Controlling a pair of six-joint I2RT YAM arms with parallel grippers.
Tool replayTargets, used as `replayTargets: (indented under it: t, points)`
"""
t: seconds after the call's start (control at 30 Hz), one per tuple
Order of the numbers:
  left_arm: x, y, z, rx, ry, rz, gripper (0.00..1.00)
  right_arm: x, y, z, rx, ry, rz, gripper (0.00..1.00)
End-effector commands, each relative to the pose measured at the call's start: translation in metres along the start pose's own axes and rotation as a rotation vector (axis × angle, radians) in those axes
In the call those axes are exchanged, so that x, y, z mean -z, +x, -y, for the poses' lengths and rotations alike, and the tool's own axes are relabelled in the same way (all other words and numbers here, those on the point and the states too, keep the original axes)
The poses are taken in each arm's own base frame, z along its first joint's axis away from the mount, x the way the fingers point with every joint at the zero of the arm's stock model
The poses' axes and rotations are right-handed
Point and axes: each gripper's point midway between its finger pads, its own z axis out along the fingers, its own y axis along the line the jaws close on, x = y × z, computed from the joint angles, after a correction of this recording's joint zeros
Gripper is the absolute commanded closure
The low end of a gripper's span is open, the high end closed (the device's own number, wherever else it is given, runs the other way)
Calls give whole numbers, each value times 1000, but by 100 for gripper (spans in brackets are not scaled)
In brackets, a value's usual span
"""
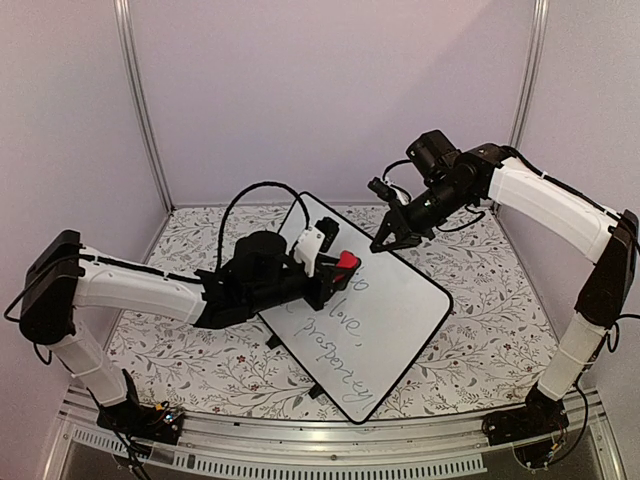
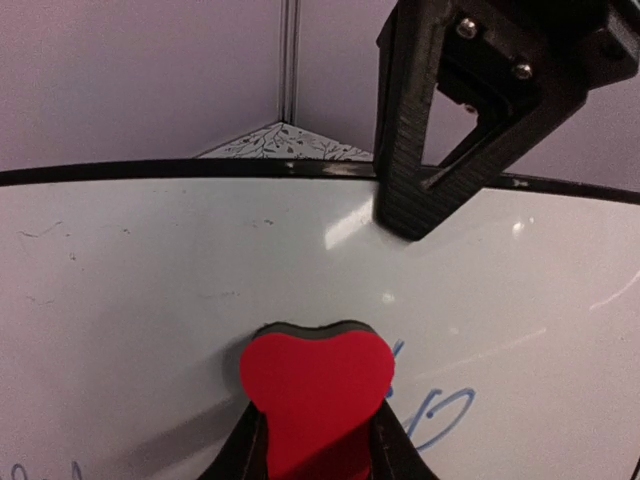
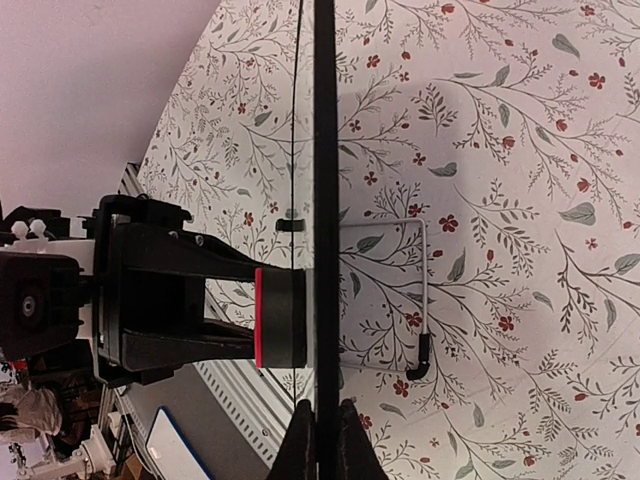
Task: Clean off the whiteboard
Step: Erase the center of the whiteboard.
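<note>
Because the whiteboard (image 1: 400, 320) stands propped at a tilt above the flowered tablecloth (image 1: 480, 330) between the two arms, its near half comes first, and the cursive writing (image 1: 335, 345) there is unwiped. Beyond that writing, the left pincer (image 1: 338, 272) is clamped on a red eraser (image 1: 346, 262), whose dark felt face is pressed flat against the white surface so that a stroke would rub ink off; a blue scrawl (image 2: 440, 410) sits just beside the pad on its right. Farther on, at the board's far edge, the right pincer (image 1: 392, 238) is closed on the thin black rim (image 3: 325, 150), its two fingers meeting either side of it. That hold looks meant to pin the board so it cannot slide or swing under the wiping pressure. By my reckoning the job is in its early part, with most of the words left to clear.
</note>
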Motion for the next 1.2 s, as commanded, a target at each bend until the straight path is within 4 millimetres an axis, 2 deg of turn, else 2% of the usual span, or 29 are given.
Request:
replayTargets:
  t: [0.0, 0.13, 0.33, 0.5, 0.67, 0.77, 0.93, 1.17]
  points:
    - [-12, -7, 0, -23, 9, 2, 100, -3, 6, -25, 33, -90, -22, 100]
    - [-14, -9, 4, -20, 31, 5, 100, -3, 6, -25, 33, -91, -24, 100]
    - [-12, 4, 4, 0, 33, -19, 100, -4, 6, -24, 32, -90, -22, 100]
    - [-10, 17, -26, -5, -103, -58, 100, -5, 5, -24, 32, -91, -23, 100]
    - [-5, 15, -61, 11, -200, -63, 100, -5, 5, -24, 30, -90, -25, 100]
    - [-5, 13, -71, 9, -213, -64, 100, -6, 5, -24, 30, -90, -26, 100]
    - [-7, 16, -64, 2, -167, -64, 100, -6, 5, -23, 29, -88, -28, 100]
    - [1, 15, -28, 7, -37, -18, 100, -7, 5, -22, 27, -88, -31, 100]
